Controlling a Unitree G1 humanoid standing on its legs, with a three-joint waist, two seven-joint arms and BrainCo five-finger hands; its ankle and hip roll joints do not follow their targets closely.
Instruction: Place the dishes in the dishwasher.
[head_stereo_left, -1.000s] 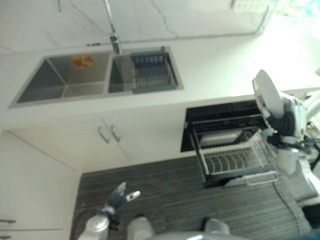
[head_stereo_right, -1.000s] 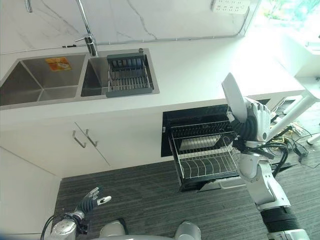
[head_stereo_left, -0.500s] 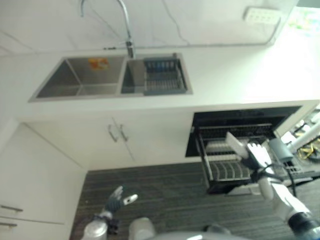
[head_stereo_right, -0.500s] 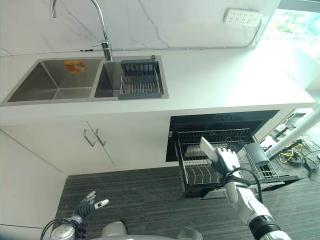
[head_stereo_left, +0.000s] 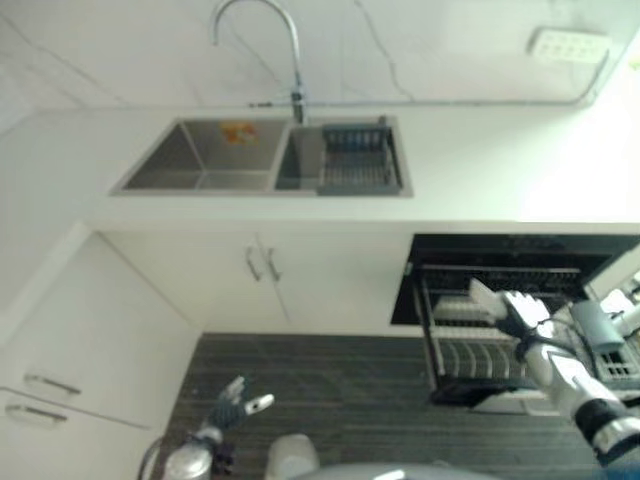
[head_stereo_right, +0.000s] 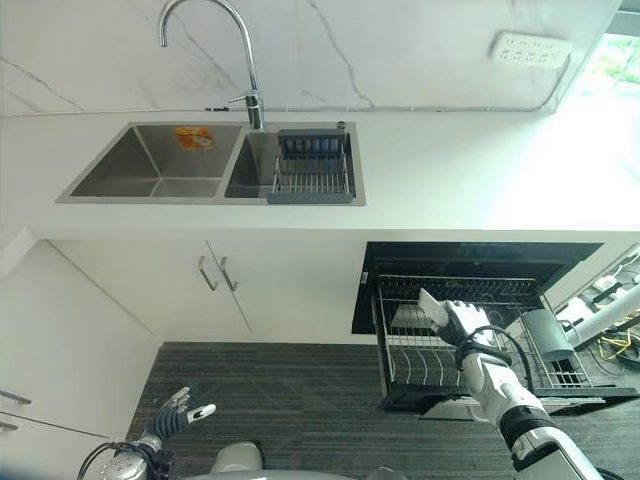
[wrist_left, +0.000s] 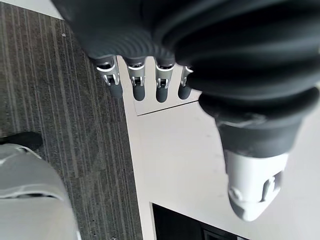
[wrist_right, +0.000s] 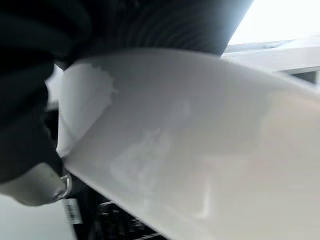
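1. Grey striped floor (head_stereo_right: 300, 400) lies nearest, and the left hand (head_stereo_right: 178, 413) hangs low over it, fingers straight and relaxed, holding nothing.
2. To the right, the right hand (head_stereo_right: 466, 323) grips a white plate (head_stereo_right: 433, 310). In the right wrist view the plate (wrist_right: 200, 150) lies across the palm with the thumb clamped on its edge.
3. That plate is tilted up on edge over the rack (head_stereo_right: 410, 350), low above the wires. I cannot tell whether it touches them yet.
4. The rack is pulled out of the dishwasher (head_stereo_right: 480, 260), a dark opening under the counter (head_stereo_right: 450, 190). Something pale lies in the rack just behind the plate; what it is I cannot make out.
5. Farthest back, the sink (head_stereo_right: 150, 175) holds a drainer basket (head_stereo_right: 312, 165) beside the tap (head_stereo_right: 245, 60).
6. My read: this plate is nearly placed. Slotting it between the tines and letting go is what remains, and I see no other loose dishes on the counter.
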